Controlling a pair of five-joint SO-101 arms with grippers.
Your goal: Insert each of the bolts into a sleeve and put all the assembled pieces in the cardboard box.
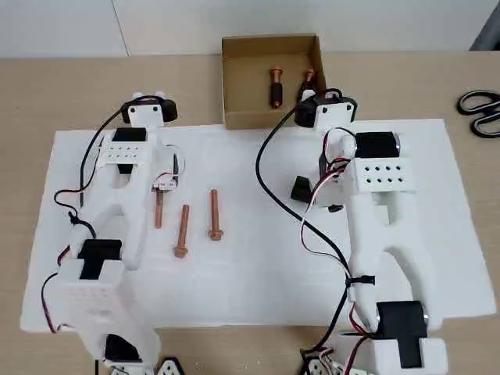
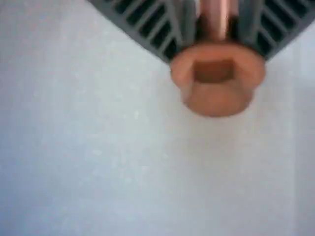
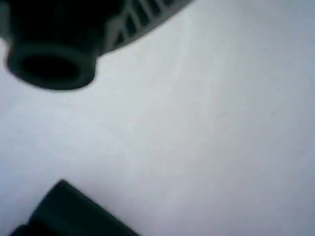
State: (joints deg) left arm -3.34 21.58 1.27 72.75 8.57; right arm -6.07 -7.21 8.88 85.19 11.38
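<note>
Both claws loaded over the white sheet [image 1: 258,266], two finished pieces in the box [image 1: 248,82].

My left claw [image 1: 162,184] is closed down to a shank's width on a copper bolt [image 2: 216,81]. In the left wrist view its head pokes out past the ribbed fingers [image 2: 147,24], just above the sheet. My right claw [image 1: 311,183] sits near the middle of the sheet below the box and pinches a black sleeve [image 3: 49,64], whose open end juts from the fingers. A second dark piece [image 3: 69,214] lies on the sheet near it; I can't tell what it is. Two loose bolts [image 1: 183,230] [image 1: 214,215] lie side by side on the sheet just beside the left claw. Inside the box, at the far edge of the sheet, lie two assembled pieces [image 1: 276,87] [image 1: 307,80]. Scissors [image 1: 478,109] rest on the table [image 1: 47,86], well off to the right.
</note>
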